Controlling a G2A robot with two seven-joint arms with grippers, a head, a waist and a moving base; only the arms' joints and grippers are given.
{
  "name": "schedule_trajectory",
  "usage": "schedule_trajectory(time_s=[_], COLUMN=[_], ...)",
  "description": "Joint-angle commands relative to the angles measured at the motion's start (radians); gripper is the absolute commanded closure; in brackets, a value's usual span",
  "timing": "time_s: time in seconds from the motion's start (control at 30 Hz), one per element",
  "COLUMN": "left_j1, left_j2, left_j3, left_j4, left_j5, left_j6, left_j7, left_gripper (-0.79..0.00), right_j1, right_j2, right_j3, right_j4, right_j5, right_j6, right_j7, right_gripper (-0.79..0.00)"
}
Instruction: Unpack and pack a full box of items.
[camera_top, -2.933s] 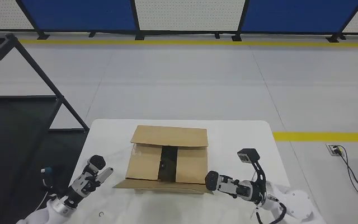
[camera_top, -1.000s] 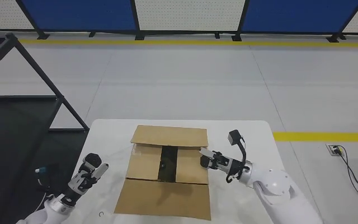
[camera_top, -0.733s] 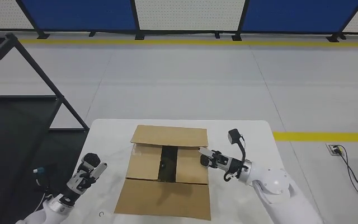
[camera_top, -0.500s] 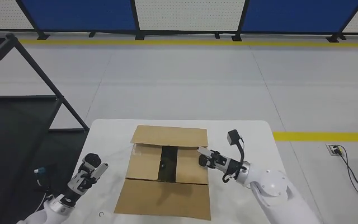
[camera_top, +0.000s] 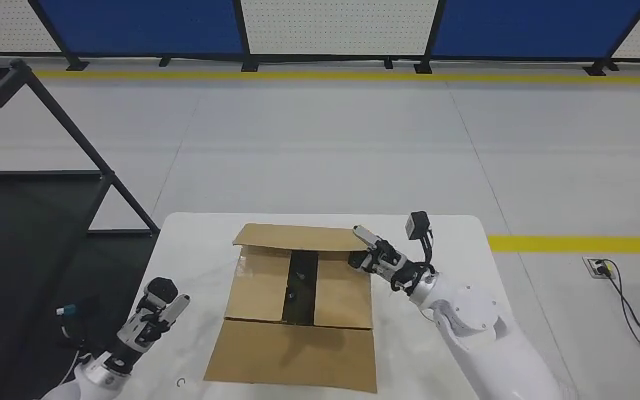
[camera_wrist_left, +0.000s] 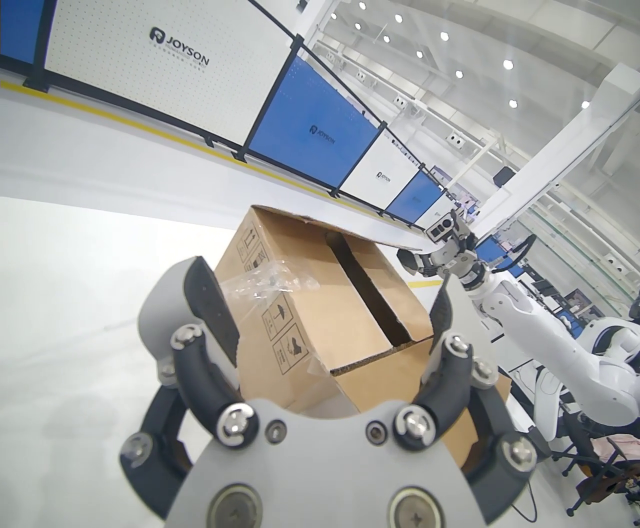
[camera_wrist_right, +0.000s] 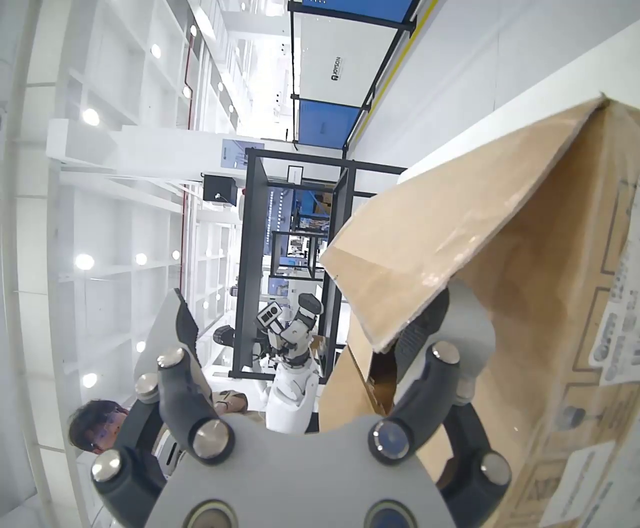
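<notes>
A brown cardboard box (camera_top: 262, 290) stands in the middle of the white table (camera_top: 450, 235). Its two inner flaps lie nearly closed with a dark slot (camera_top: 300, 290) between them. The near flap (camera_top: 290, 355) lies folded out flat toward me, while the far flap (camera_top: 300, 238) is tilted up a little. My right gripper (camera_top: 362, 248) is at the box's far right corner, open; one finger (camera_wrist_right: 425, 325) sits under the far flap's corner (camera_wrist_right: 400, 280), the other is free above it. At the near left, well off the box (camera_wrist_left: 320, 310), my left gripper (camera_top: 168, 302) is open and holds nothing.
Crumpled clear plastic (camera_wrist_left: 265, 280) clings to the box's left side. A small ring (camera_top: 180, 382) lies on the table near the front left. A black metal frame (camera_top: 70, 140) stands beyond the table's left edge. Bare tabletop lies left and right of the box.
The near flap went from raised to folded outward. My right gripper moved from the box's near right corner to its far right corner, and the far flap tilted up. My left gripper drew back slightly.
</notes>
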Motion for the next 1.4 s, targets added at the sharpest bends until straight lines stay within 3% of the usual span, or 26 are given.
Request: schedule_trajectory(time_s=[0.0,0.13,0.57,0.73,0.97,1.37], left_j1=[0.006,0.02,0.024,0.029,0.048,0.079], left_j2=[0.001,0.002,0.003,0.002,0.001,-0.002], left_j3=[-0.007,-0.018,-0.022,-0.016,-0.028,-0.053], left_j4=[0.0,-0.005,-0.008,-0.027,-0.033,-0.034], left_j5=[-0.003,-0.01,-0.006,-0.007,0.006,-0.003], left_j6=[-0.001,0.0,0.002,0.014,0.022,0.036], left_j7=[0.001,-0.004,-0.015,-0.018,0.003,0.041], left_gripper=[-0.785,-0.785,-0.785,-0.785,-0.785,-0.785], right_j1=[0.025,0.088,0.088,0.087,0.221,0.411], right_j2=[-0.009,-0.027,-0.027,-0.043,-0.095,-0.207], right_j3=[-0.008,-0.032,-0.032,-0.033,-0.095,-0.235], right_j4=[0.016,0.053,0.053,0.065,0.255,0.639], right_j5=[0.018,0.036,0.036,0.084,0.164,0.156], right_j6=[-0.004,0.015,0.015,-0.002,-0.01,-0.013], right_j7=[-0.026,-0.055,-0.055,-0.14,-0.194,-0.283], right_gripper=[-0.785,-0.785,-0.785,-0.785,-0.785,-0.785])
